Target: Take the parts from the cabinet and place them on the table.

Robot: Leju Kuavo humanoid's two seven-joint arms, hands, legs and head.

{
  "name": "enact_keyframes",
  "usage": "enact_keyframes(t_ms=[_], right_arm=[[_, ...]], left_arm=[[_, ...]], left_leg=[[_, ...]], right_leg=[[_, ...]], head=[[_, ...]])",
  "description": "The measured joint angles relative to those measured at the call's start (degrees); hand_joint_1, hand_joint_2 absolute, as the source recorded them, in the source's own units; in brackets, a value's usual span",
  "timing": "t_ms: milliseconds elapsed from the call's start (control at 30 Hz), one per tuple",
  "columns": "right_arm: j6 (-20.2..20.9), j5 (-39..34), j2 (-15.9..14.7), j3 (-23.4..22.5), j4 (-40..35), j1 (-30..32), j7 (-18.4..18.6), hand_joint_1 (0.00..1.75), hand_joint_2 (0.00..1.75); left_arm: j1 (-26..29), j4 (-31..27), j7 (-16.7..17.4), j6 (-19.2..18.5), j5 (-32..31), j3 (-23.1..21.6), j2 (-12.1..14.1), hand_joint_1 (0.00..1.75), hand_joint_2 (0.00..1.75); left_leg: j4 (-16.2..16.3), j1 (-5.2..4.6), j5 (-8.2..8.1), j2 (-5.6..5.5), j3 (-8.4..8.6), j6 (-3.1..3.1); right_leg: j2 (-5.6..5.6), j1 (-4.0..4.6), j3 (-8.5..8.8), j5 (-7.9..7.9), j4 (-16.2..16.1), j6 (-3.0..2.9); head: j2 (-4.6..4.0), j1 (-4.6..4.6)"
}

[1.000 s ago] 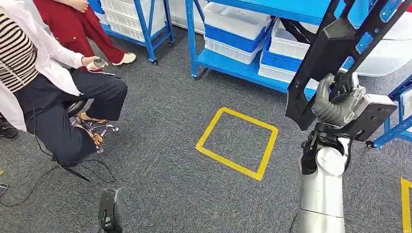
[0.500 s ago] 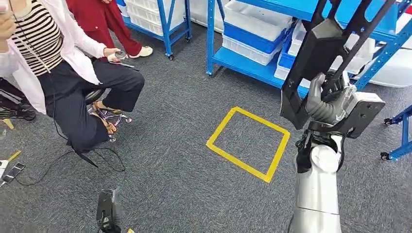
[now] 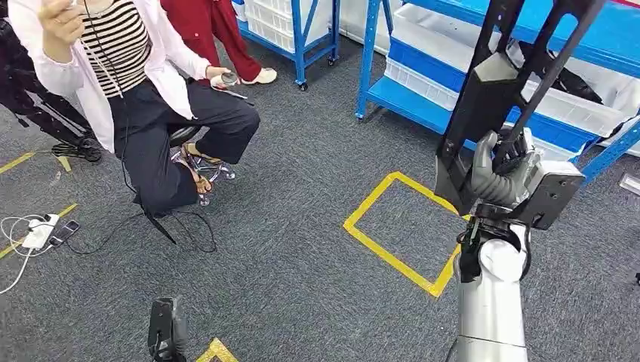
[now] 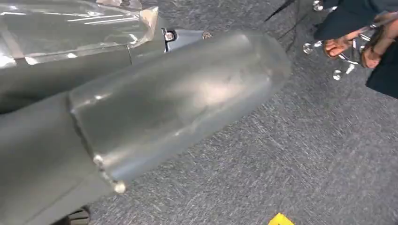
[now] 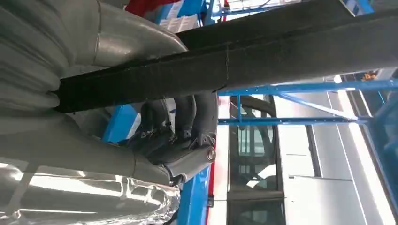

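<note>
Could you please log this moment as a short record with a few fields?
right hand: right hand grips a long black part, held upright
left hand: hangs over grey carpet
floor: yellow tape square on the carpet
shelving: blue rack with white bins behind the part
people: seated person ahead on the left

Camera turned left, right hand (image 3: 504, 172) gripping black part (image 3: 494, 90) throughout

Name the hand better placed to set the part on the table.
Right. The right hand already grips the black part, raised in front of the robot. The left hand holds nothing visible.
</note>
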Motion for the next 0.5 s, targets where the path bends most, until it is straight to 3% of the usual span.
enact_keyframes(t_ms=[33, 67, 100, 167, 200, 267, 300, 333, 367, 400, 467, 500], right_arm=[[0.04, 0.00, 0.07, 0.13, 0.00, 0.02, 0.02, 1.75, 1.75], [0.13, 0.00, 0.20, 0.24, 0.02, 0.04, 0.02, 1.75, 1.75], [0.46, -0.02, 0.24, 0.24, 0.04, 0.05, 0.02, 1.75, 1.75], [0.96, -0.18, 0.24, 0.28, 0.28, 0.02, 0.02, 1.75, 1.75], [1.12, -0.20, 0.24, 0.37, 0.46, 0.01, 0.02, 1.75, 1.75], [1.33, -0.35, 0.24, 0.57, 0.85, -0.12, -0.07, 1.75, 1.75], [1.42, -0.44, 0.28, 0.70, 1.09, -0.39, -0.20, 1.75, 1.75], [1.46, -0.46, 0.31, 0.77, 1.18, -0.79, -0.24, 1.75, 1.75], [1.49, -0.50, 0.28, 0.76, 1.20, -1.13, -0.28, 1.75, 1.75], [1.60, -0.50, 0.28, 0.79, 1.33, -1.48, -0.28, 1.75, 1.75], [1.70, -0.52, 0.31, 0.94, 1.55, -1.71, -0.31, 1.75, 1.75], [1.70, -0.52, 0.33, 0.96, 1.64, -1.74, -0.31, 1.75, 1.75]], left_arm=[[0.12, 0.00, -0.07, 0.04, 0.07, 0.04, -0.22, 0.00, 0.00], [0.01, 0.00, -0.13, 0.13, 0.15, 0.18, -0.20, 0.00, 0.00], [0.01, 0.00, -0.20, 0.41, 0.48, 0.37, -0.20, 0.00, 0.00], [0.22, 0.00, -0.22, 0.57, 0.61, 0.70, -0.26, 0.00, 0.00], [0.32, 0.00, -0.22, 0.57, 0.68, 0.87, -0.26, 0.00, 0.00], [0.36, 0.00, -0.22, 0.61, 0.85, 1.03, -0.20, 0.00, 0.00], [0.34, -0.02, -0.28, 0.65, 0.83, 1.16, -0.13, 0.00, 0.00], [0.31, -0.04, -0.33, 0.68, 0.83, 1.16, -0.18, 0.00, 0.00], [0.22, -0.04, -0.35, 0.66, 0.72, 1.16, -0.35, 0.00, 0.00], [0.25, -0.09, -0.37, 0.68, 0.66, 1.16, -0.35, 0.00, 0.00], [0.36, -0.09, -0.37, 0.70, 0.63, 1.22, -0.33, 0.00, 0.00], [0.35, -0.09, -0.37, 0.70, 0.55, 1.22, -0.33, 0.00, 0.00]], left_leg=[[1.59, -0.32, -1.43, 2.26, -0.76, -0.36], [5.31, -0.16, -3.80, 3.87, -2.32, -0.73], [10.26, 0.05, -6.08, 4.80, -4.48, -1.07], [17.69, 0.40, -8.66, 5.34, -7.76, -1.55], [17.87, 0.52, -8.25, 5.45, -7.73, -1.66], [11.41, 0.78, -4.83, 5.96, -4.12, -1.71], [5.45, 0.82, -2.50, 7.07, -0.76, -1.63], [0.83, 0.70, -2.15, 9.76, 1.63, -1.60], [0.42, 0.05, -2.26, 9.93, 2.21, -1.20], [0.53, -0.02, -2.17, 8.93, 1.74, -0.70], [0.50, -0.41, -2.02, 7.91, 1.47, -0.18], [-0.04, -0.26, -1.54, 7.22, 1.70, 0.52]], right_leg=[[-0.33, 0.13, 0.03, 0.06, -0.05, -0.21], [-0.84, 0.25, 0.00, 0.07, -0.05, -0.72], [-1.41, 0.40, -0.05, 0.06, -0.04, -0.73], [-2.64, 0.55, -0.14, 0.05, -0.01, -0.74], [-3.23, 0.55, -0.14, 0.04, -0.01, -0.73], [-4.30, 0.52, -0.11, 0.02, 0.01, -0.69], [-4.84, 0.49, -0.08, 0.00, 0.03, -0.66], [-5.23, 0.75, -0.06, -0.12, 0.04, -0.41], [-5.59, 1.39, -0.40, -0.25, 0.21, -0.16], [-6.04, 1.35, -0.43, -0.12, 0.13, 0.13], [-7.01, 1.48, -0.16, -0.06, -0.12, 0.58], [-7.05, 1.44, -0.26, -0.37, 0.02, 1.19]], head=[[0.00, -0.11], [0.00, -0.81], [0.00, -0.72], [0.00, -0.79], [0.00, -0.74], [0.00, -0.79], [0.00, -0.77], [0.00, -0.83], [0.00, -0.90], [0.00, -0.39], [0.00, -0.39], [0.00, -0.48]])
